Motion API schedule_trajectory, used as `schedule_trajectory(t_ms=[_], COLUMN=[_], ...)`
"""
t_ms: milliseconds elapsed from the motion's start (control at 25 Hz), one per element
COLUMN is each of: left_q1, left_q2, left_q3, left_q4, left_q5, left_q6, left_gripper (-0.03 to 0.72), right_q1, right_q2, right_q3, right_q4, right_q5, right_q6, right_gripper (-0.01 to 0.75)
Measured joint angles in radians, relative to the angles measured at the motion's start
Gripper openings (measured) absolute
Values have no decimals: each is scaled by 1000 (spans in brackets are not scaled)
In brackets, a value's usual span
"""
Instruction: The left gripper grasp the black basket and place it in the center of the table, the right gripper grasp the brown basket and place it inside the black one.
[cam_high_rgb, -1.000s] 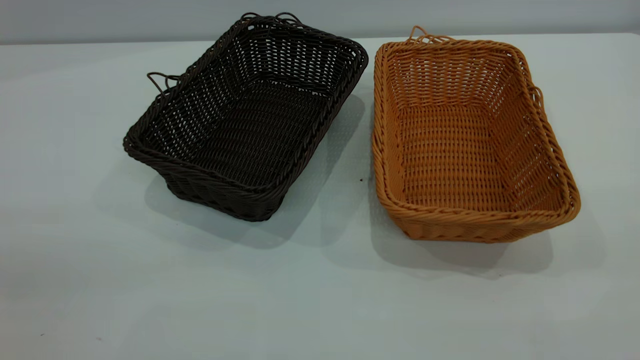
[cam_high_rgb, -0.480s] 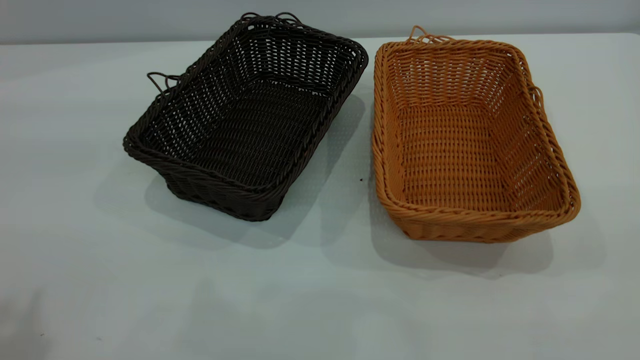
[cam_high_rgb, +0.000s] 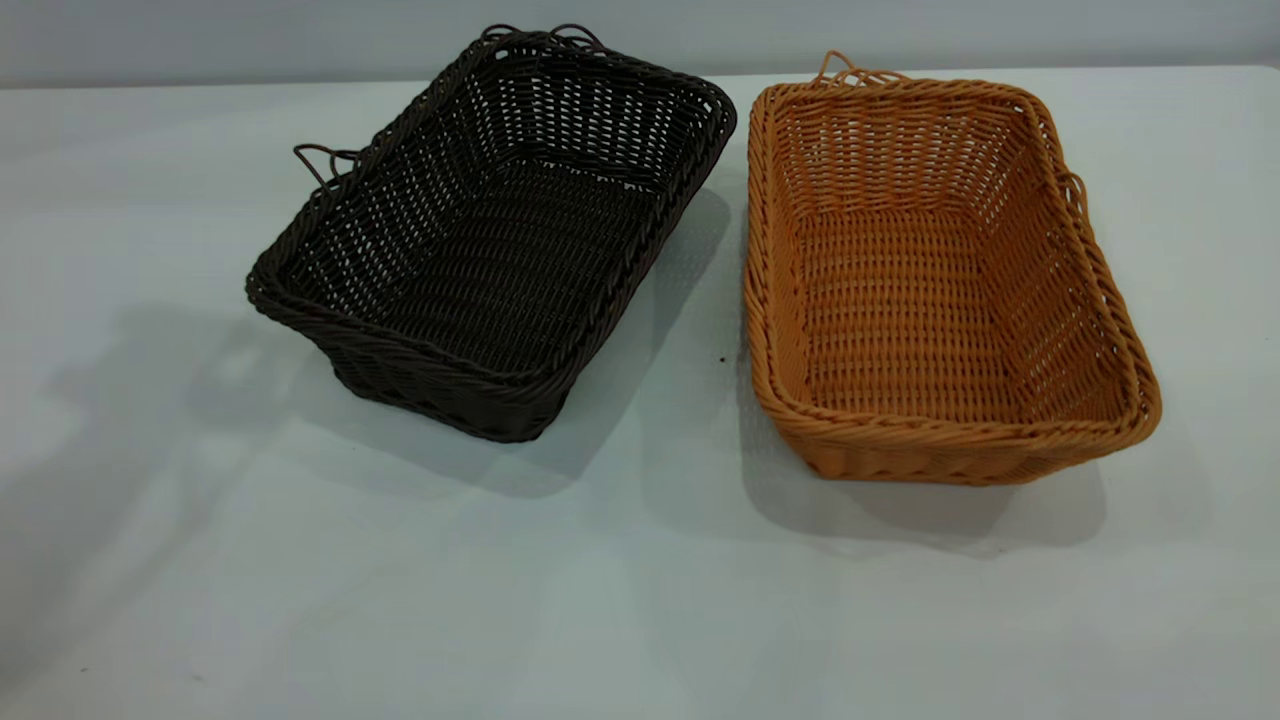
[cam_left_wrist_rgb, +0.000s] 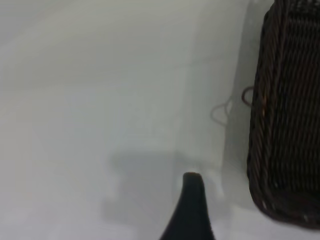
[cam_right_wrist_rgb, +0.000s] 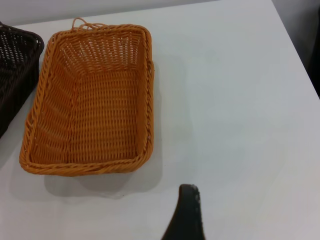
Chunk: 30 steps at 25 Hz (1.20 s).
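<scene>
Bare table (cam_high_rgb: 640, 600) around black basket (cam_high_rgb: 490, 230) and brown basket (cam_high_rgb: 940, 280), rims apart; jaws' state untellable.

Looks like a lab/test bench, not a home: plain white table (cam_high_rgb: 640, 600), bare pale wall behind it. Only props on it are the black basket (cam_high_rgb: 490, 235) and the brown basket (cam_high_rgb: 935, 275), side by side, both empty.

Two woven baskets on a pale table

The table (cam_high_rgb: 640, 600) carries the black basket (cam_high_rgb: 490, 240) at left and the brown basket (cam_high_rgb: 930, 290) at right, near each other, not touching, both upright.
</scene>
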<state>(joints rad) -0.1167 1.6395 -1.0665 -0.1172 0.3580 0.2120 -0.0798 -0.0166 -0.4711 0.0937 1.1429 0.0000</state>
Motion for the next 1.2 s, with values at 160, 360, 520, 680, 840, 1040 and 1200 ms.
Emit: schedule_trajectory(t_ms=[160,360,520,680,840,1040,1200], left_q1=[-42,-95,-127,-154,-165,-165,-165], left_q2=[239,472,598,691,759,802,816], left_q3=[-182,-383,-499,-576,-601,-604,-609], left_q4=[0,0,-1,-1,-2,-3,1], left_q5=[-5,-1,4,4,3,-6,-17], left_q6=[24,29,30,43,52,55,56], left_gripper=[579,579,579,579,579,495,240], right_q1=[0,0,0,0,0,0,0], right_q2=[0,73,248,454,676,954,1187], right_q3=[0,-1,-10,-14,-14,-14,-17], right_q4=[-8,-12,5,64,191,425,679], right_q5=[-1,-19,-68,-165,-247,-320,-375], right_q6=[0,14,17,14,-13,-149,-324], right_gripper=[582,582,582,582,582,582,582])
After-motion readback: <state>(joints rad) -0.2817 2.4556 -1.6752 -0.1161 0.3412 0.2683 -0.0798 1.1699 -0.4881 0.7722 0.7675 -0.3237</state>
